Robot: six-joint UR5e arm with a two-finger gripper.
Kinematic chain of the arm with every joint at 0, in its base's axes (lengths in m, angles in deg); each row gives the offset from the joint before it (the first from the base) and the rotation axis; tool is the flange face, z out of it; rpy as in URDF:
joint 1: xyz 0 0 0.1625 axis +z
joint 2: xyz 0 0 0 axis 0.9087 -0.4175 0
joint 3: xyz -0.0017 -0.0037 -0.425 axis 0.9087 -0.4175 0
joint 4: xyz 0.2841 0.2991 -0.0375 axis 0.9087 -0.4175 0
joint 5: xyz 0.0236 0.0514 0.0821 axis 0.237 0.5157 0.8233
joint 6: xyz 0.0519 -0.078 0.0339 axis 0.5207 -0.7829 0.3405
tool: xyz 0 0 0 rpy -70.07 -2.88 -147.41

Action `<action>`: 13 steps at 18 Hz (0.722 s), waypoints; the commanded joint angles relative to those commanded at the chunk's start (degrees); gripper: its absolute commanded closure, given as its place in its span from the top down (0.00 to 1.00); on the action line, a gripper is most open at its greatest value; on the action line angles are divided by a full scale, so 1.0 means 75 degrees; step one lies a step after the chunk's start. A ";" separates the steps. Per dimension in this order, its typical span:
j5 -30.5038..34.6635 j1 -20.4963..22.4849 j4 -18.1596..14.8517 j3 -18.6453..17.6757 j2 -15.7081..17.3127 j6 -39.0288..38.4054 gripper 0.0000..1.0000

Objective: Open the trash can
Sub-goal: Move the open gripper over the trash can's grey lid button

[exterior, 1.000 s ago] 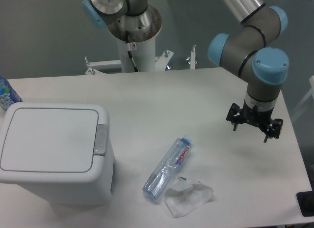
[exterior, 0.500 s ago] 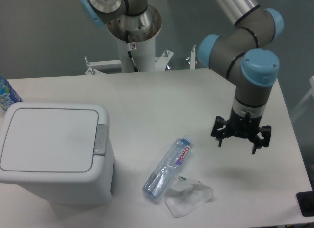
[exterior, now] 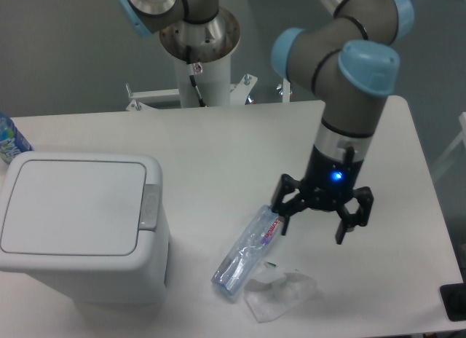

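The trash can (exterior: 80, 229) is set at the table's (exterior: 218, 148) front left, lid shut. A bottle (exterior: 247, 249) is laid to its right, a crumpled wrapper (exterior: 280, 294) just before it. The gripper (exterior: 313, 225) is hung above the bottle's right end.

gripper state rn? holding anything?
Gripper: open, holding nothing, above the table beside the plastic bottle. Trash can lid shut.
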 joint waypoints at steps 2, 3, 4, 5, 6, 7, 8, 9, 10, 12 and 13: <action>-0.0024 -0.0258 0.0012 0.0047 0.0141 -0.0282 1.00; -0.0082 -0.0398 0.0012 0.0116 0.0176 -0.0387 1.00; -0.0164 -0.0551 0.0012 0.0140 0.0176 -0.0458 1.00; -0.0246 -0.0668 0.0012 0.0129 0.0188 -0.0517 1.00; -0.0316 -0.0762 0.0012 0.0094 0.0258 -0.0552 1.00; -0.0387 -0.0844 0.0012 0.0059 0.0340 -0.0564 1.00; -0.0399 -0.0915 0.0012 0.0047 0.0364 -0.0657 1.00; -0.0388 -0.0950 0.0012 -0.0023 0.0410 -0.0774 1.00; -0.0387 -0.0951 0.0012 -0.0128 0.0504 -0.0833 1.00; -0.0376 -0.0962 0.0012 -0.0316 0.0668 -0.0857 1.00; -0.0376 -0.0962 0.0012 -0.0386 0.0715 -0.0869 1.00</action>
